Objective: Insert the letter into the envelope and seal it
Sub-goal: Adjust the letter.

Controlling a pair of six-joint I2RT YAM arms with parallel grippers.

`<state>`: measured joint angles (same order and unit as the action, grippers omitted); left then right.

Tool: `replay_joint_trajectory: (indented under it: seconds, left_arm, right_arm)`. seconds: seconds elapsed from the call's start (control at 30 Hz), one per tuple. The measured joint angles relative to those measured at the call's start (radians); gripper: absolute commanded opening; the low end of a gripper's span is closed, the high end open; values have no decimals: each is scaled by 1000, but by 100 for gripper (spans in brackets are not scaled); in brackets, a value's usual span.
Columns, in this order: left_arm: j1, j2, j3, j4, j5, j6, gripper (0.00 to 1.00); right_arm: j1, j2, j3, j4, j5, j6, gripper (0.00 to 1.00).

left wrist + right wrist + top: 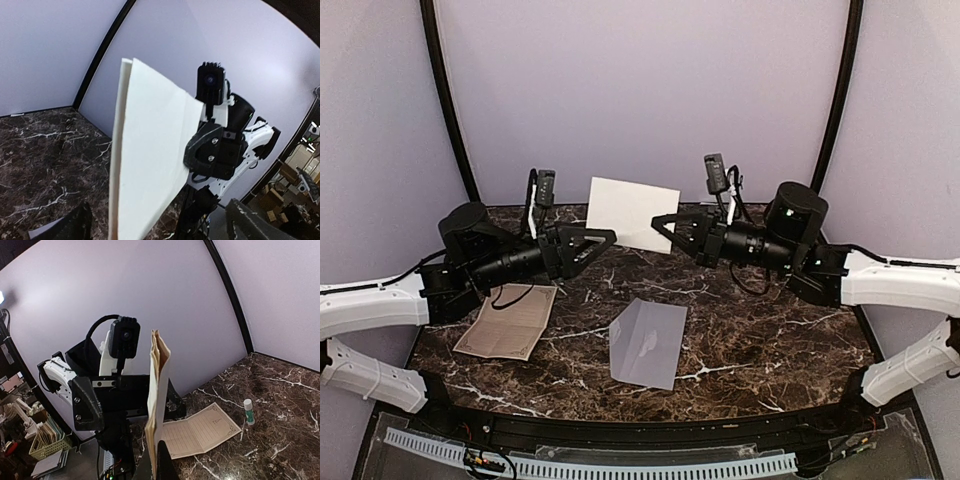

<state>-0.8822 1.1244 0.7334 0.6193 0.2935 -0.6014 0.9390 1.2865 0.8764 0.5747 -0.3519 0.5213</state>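
Note:
The letter [625, 210], a folded white sheet, hangs upright in the air between my two grippers at the back of the table. My right gripper [658, 222] is shut on its right edge; in the right wrist view the letter [159, 385] stands edge-on, pinched at its bottom by that gripper [159, 462]. My left gripper [610, 237] is open at the letter's left edge. In the left wrist view the sheet [150, 150] passes between its wide-apart fingers [75, 225]. The pale grey-lavender envelope [648, 342] lies flat on the table's middle, below both grippers.
A tan sheet with an ornate border [510, 320] lies unfolded on the marble table [770, 340] at the left, under my left arm. A small glue stick [248, 411] stands near it. Pale walls close in the back and both sides.

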Motion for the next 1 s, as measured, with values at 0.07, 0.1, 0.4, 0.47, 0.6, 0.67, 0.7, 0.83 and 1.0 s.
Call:
replay_joint_trajectory:
  seconds: [0.07,0.1,0.4,0.47,0.6,0.67,0.7,0.83,1.0]
  left_arm:
    - [26,-12,39,-143,15,40,98]
    - [45,-18,63,-210,20,67,99]
    - [110,55,412,-748,129,406,98]
    - [110,92,454,-824,190,463,96]
    - [109,173,502,-937,309,526,79]
    - [104,219,523,-990,370,563,69]
    - [99,240,531,-1012,396,576,62]
    - [80,294,539,-1089,457,625,46]
    - [72,295,539,-1106,500,631,45]
  right_arm:
    - [-2,-16,45,-113,-14,-51,0]
    - [-4,-19,78,-182,-24,-81,0]
    - [-4,48,346,-737,-99,-283,0]
    - [-2,81,366,-830,-120,-312,0]
    - [10,143,393,-967,-154,-355,0]
    - [15,162,406,-1013,-172,-371,0]
    - [17,166,410,-1028,-180,-378,0]
    - [17,167,431,-1058,-215,-396,0]
    - [17,167,440,-1072,-238,-411,0]
